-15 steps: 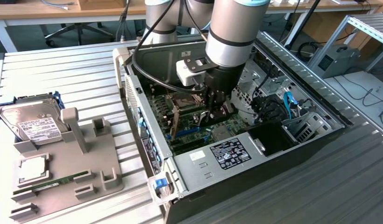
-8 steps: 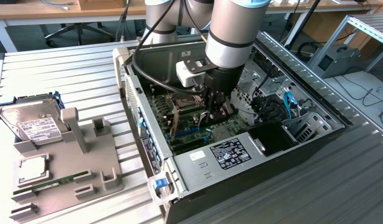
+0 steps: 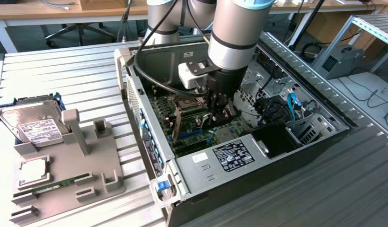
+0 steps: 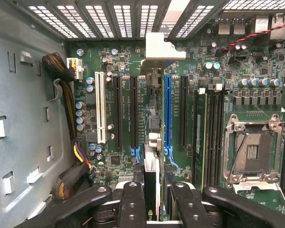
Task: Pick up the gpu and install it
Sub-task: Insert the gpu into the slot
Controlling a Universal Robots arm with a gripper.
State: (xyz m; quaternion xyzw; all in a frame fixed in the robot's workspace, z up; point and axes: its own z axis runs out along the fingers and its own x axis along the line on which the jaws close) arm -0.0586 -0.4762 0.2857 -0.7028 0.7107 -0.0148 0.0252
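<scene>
My gripper [image 4: 154, 202] is inside the open computer case [image 3: 244, 156], over the green motherboard [image 4: 133, 61]. It is shut on the gpu [image 4: 152, 168], which I see edge-on between the two black fingers [image 4: 132, 202]. The card's silver end bracket [image 4: 164, 47] reaches toward the case's rear slot openings. The card hangs in line with the gap between a black expansion slot [image 4: 134, 111] and the blue slot [image 4: 168, 109]; I cannot tell whether it touches a slot. In the exterior view the gripper [image 3: 219, 111] sits low over the board below the arm's wrist.
An empty CPU socket [image 4: 251, 147] and RAM slots lie beside the blue slot. Sleeved cables [image 4: 61, 71] run along the case wall. Outside the case, a grey fixture [image 3: 67, 165] holds a hard drive [image 3: 36, 125], a CPU [image 3: 33, 171] and a RAM stick [image 3: 61, 182].
</scene>
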